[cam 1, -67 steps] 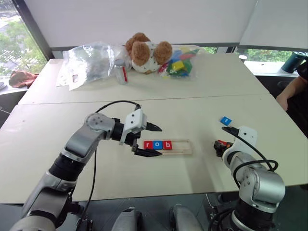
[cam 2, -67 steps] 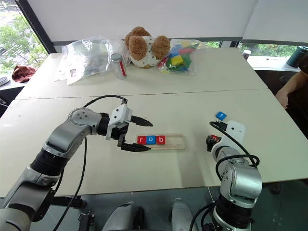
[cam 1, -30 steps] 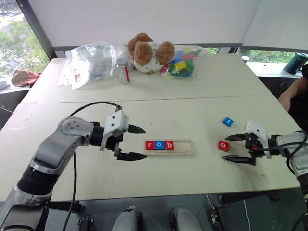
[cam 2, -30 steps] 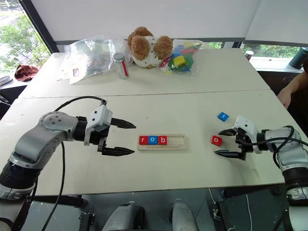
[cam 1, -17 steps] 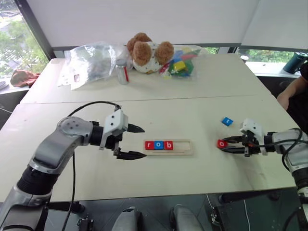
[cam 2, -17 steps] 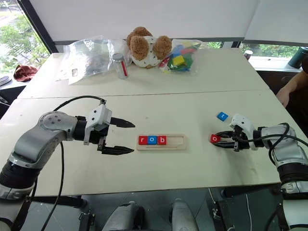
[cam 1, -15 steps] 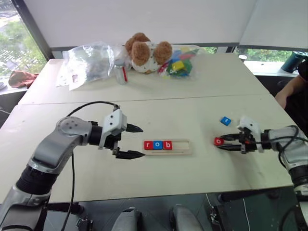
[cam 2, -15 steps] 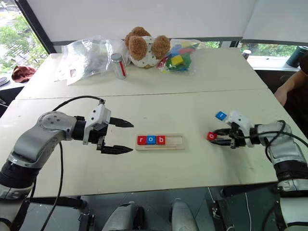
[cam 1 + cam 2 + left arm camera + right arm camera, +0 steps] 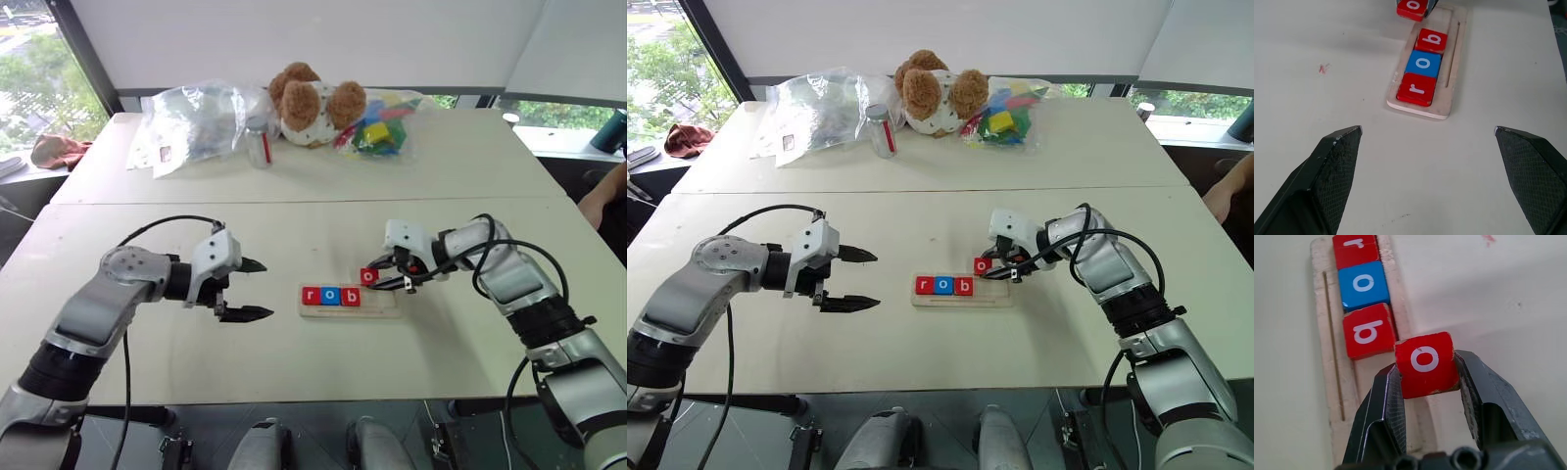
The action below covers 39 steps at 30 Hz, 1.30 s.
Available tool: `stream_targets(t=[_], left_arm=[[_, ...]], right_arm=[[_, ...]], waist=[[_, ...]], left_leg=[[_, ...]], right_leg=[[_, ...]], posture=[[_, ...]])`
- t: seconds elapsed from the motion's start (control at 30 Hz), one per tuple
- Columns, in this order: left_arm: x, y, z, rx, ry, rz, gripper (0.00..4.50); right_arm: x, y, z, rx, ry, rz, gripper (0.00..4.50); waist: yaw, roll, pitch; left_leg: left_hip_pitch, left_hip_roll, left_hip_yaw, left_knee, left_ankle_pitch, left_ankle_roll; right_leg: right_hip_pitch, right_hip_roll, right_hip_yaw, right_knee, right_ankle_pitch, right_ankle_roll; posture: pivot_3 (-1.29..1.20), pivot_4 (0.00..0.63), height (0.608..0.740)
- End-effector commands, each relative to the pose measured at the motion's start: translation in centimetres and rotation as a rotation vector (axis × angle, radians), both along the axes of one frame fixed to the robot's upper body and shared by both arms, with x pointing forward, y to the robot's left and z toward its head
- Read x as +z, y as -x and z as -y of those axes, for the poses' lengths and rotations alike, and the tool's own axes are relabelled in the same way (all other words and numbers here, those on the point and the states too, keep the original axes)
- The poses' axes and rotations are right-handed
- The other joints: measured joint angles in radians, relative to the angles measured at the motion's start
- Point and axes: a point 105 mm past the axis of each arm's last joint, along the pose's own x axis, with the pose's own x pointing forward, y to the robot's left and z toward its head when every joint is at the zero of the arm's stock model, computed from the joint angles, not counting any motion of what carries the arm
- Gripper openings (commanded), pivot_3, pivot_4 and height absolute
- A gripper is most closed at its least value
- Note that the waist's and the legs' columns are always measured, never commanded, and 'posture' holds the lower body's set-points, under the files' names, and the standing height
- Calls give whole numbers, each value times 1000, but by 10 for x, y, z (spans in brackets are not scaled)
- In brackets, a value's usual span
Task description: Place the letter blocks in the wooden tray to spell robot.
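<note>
Right gripper (image 9: 1425, 382): we saw it clamped on the red "o" block (image 9: 1425, 363), held just above the wooden tray (image 9: 382, 305), beside the "b".
Left gripper (image 9: 247, 290): jaws wide, empty, near the tray's left end.
Around: we noted a teddy bear (image 9: 315, 98), plastic bags (image 9: 196, 122) and a can (image 9: 258, 147) at the table's (image 9: 294, 176) far side, close together.
Tray axis: left to right.
Tray contents: we read "r" (image 9: 311, 296), "o" (image 9: 329, 296), "b" (image 9: 349, 296), filling its left part.
</note>
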Motion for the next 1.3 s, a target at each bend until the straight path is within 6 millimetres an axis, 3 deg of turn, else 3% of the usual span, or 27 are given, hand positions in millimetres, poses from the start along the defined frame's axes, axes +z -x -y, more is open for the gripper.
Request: stream_targets(t=[0.03,0.63,1.3], left_arm=[[10,2,2,0,14,51,4500],[12,1,10,-6,41,64,4500],[11,-3,11,-4,50,65,4500]], right_arm=[[12,4,-7,38,5,32,1114],[-2,18,-1,35,26,-14,1114],[-7,20,-15,61,6,-10,1114]], waist=[[-3,0,0],[-6,0,0],[-6,0,0]], left_leg=[[0,0,0,0,0,0],[1,1,0,0,-2,4],[1,1,0,0,-2,4]], right_leg=[[0,0,0,0,0,0],[0,1,0,1,0,0],[0,1,0,1,0,0]], posture=[[0,150,740],[0,150,740],[0,150,740]])
